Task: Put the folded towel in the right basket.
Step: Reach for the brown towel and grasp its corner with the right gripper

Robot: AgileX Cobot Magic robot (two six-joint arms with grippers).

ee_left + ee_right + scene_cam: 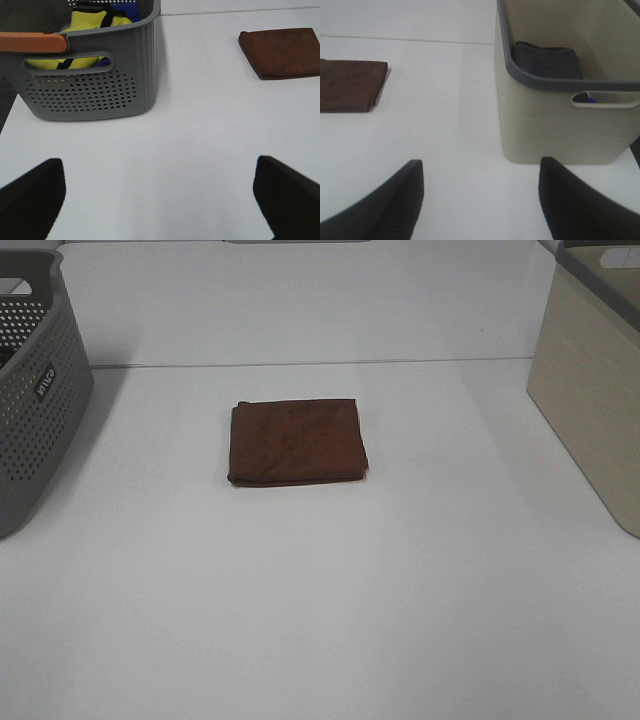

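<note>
A brown folded towel (pixel 297 441) lies flat in the middle of the white table; it also shows in the left wrist view (pixel 281 52) and the right wrist view (pixel 350 85). The right basket (pixel 593 380) is beige with a grey rim and stands at the table's right edge; the right wrist view (pixel 555 120) shows it close by with a dark folded cloth inside. My left gripper (pixel 160 200) is open and empty over bare table near the grey basket. My right gripper (pixel 480 200) is open and empty, beside the beige basket. Neither arm shows in the exterior view.
A grey perforated basket (pixel 30 400) stands at the table's left edge; the left wrist view (pixel 90 75) shows yellow and blue items inside it. A seam in the table top (pixel 310 363) runs behind the towel.
</note>
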